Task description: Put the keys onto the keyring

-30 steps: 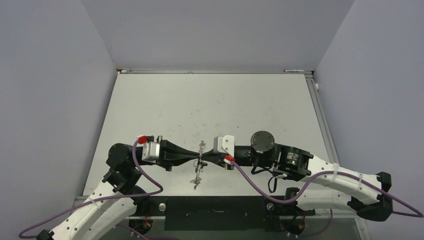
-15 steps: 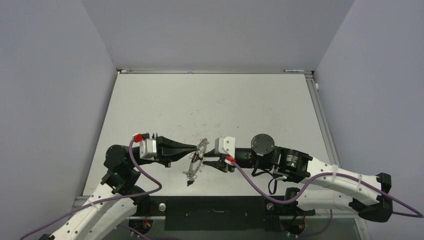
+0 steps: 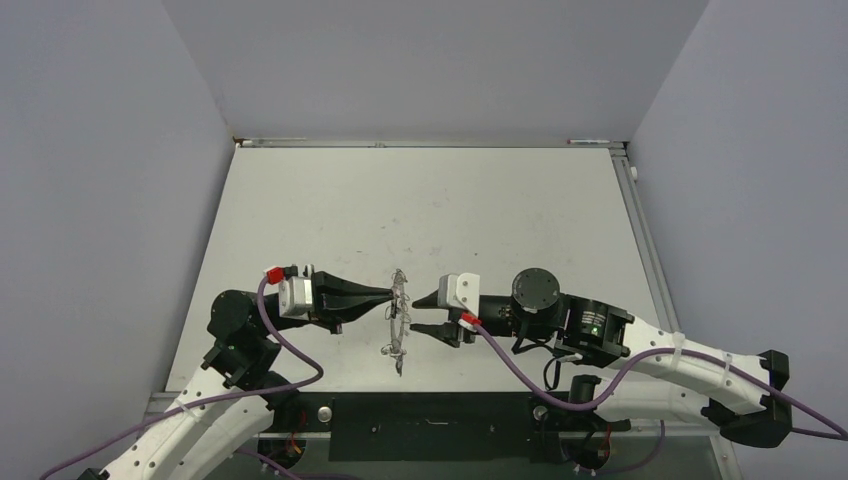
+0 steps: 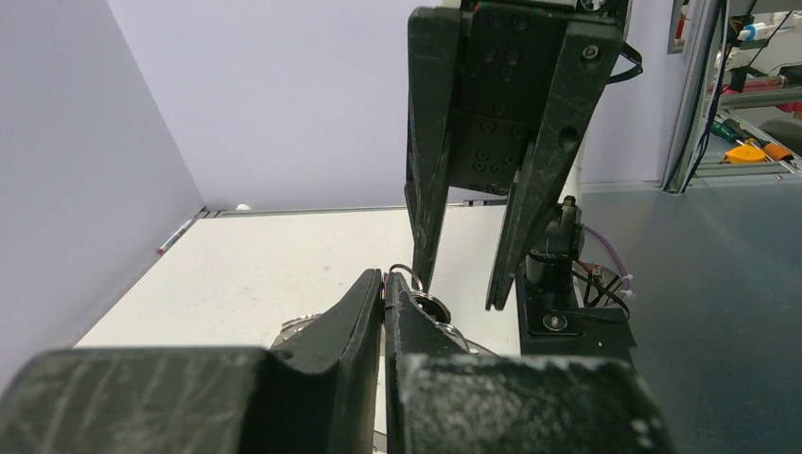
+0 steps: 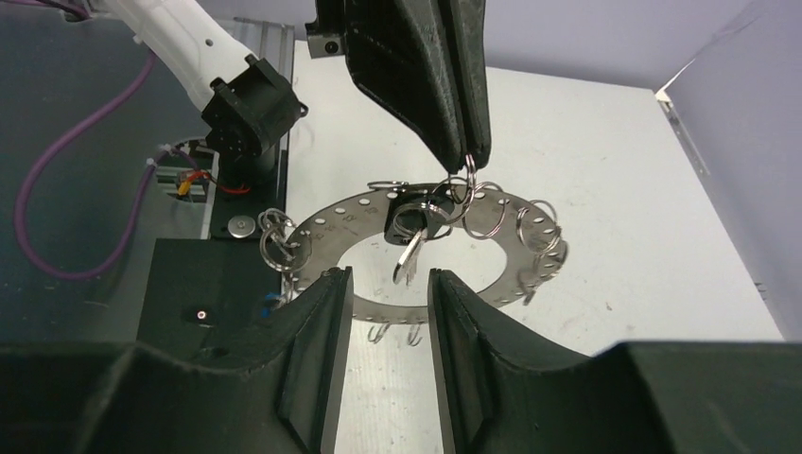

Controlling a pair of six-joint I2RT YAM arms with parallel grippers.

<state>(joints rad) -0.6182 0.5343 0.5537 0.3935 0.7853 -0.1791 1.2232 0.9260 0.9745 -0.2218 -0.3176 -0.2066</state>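
The two arms meet nose to nose high over the near part of the white table (image 3: 420,200), and the keyring (image 5: 331,225) hangs between them. The left gripper (image 3: 390,296) is clenched. Its two black fingertips (image 5: 470,142) are pressed flat together on one of the thin wire loops (image 5: 274,238) at the ring's rim, and the ring dangles from that pinch. From above it shows edge-on, a thin line running toward the near edge of the table. Its lower end hangs well clear of the surface.

Through the right wrist camera the ring faces me. It is a wide flat grey band dotted with small holes, and wire loops stick out all round it.

The key (image 5: 404,222) is there too, tiny against the ring. Its black head sits at the ring's inner edge just under the left fingertips, and its silver blade hangs down across the open middle. It sits among the loops bunched at the pinch, but I cannot make out whether it is actually threaded onto one.

The right gripper (image 3: 418,314) is released — fingers spread, nothing between them. It sits just beside the ring on the right, pointing at its flat face, and from above it is not touching it. In its own camera the key's blade shows in the gap between the two fingers, beyond their tips.
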